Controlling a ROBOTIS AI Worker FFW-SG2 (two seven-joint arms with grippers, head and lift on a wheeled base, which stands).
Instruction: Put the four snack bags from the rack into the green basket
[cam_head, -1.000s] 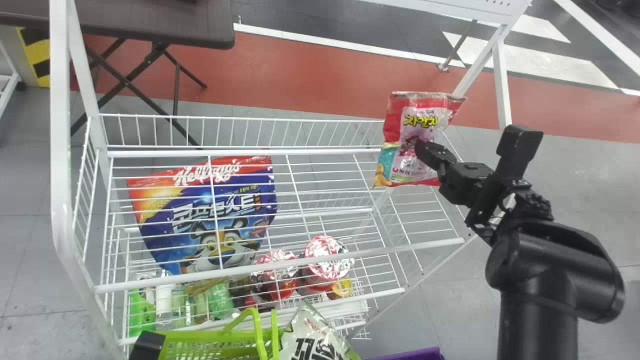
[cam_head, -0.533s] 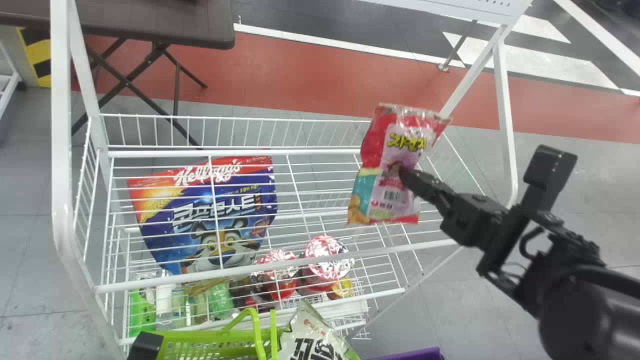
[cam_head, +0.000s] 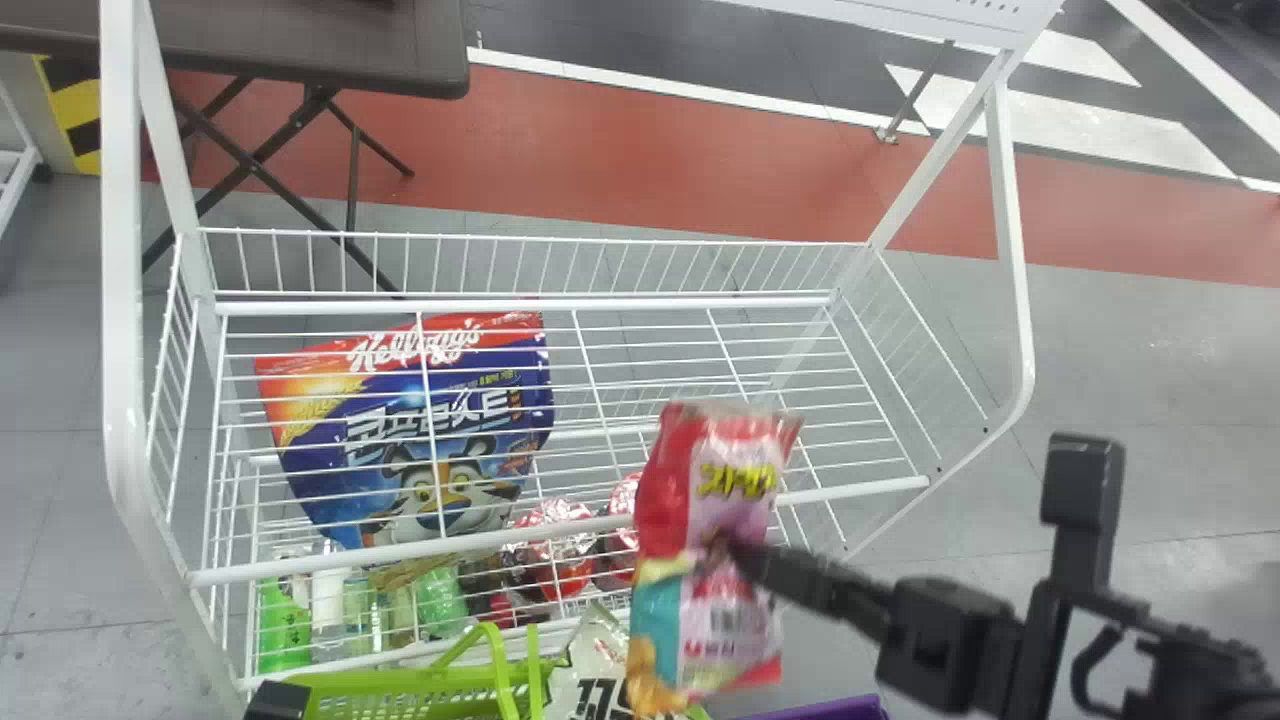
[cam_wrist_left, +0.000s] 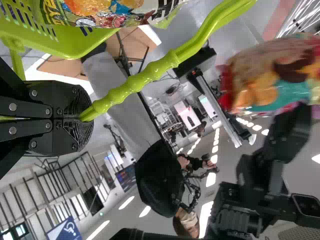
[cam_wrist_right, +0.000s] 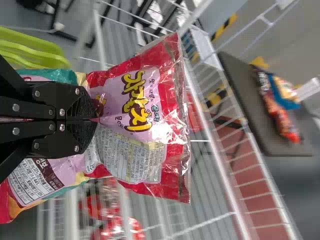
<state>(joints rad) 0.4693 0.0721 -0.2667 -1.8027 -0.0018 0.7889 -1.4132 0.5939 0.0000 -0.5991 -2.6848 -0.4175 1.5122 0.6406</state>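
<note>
In the head view my right gripper (cam_head: 735, 552) holds a red and pink snack bag (cam_head: 735, 500) over the rack's front edge, just right of the green basket (cam_head: 400, 695). In the right wrist view the right gripper (cam_wrist_right: 94, 120) is shut on the middle of that bag (cam_wrist_right: 150, 115). My left gripper (cam_head: 275, 700) is at the basket's left end. The left wrist view shows the left gripper (cam_wrist_left: 84, 118) shut on the green basket handle (cam_wrist_left: 145, 77). A white and green snack bag (cam_head: 590, 670) stands up at the basket's right end.
A large blue cereal bag (cam_head: 430, 430) lies in the white wire rack (cam_head: 850, 490). Below its wires are cups (cam_head: 555, 560) and bottles (cam_head: 330, 600). A purple edge (cam_head: 830, 708) shows at the bottom, and a brown table (cam_head: 300, 50) stands behind the rack.
My right gripper has brought the red and pink bag from the rack's right end down and leftward, nearer the basket. The basket and my left gripper have shifted slightly.
</note>
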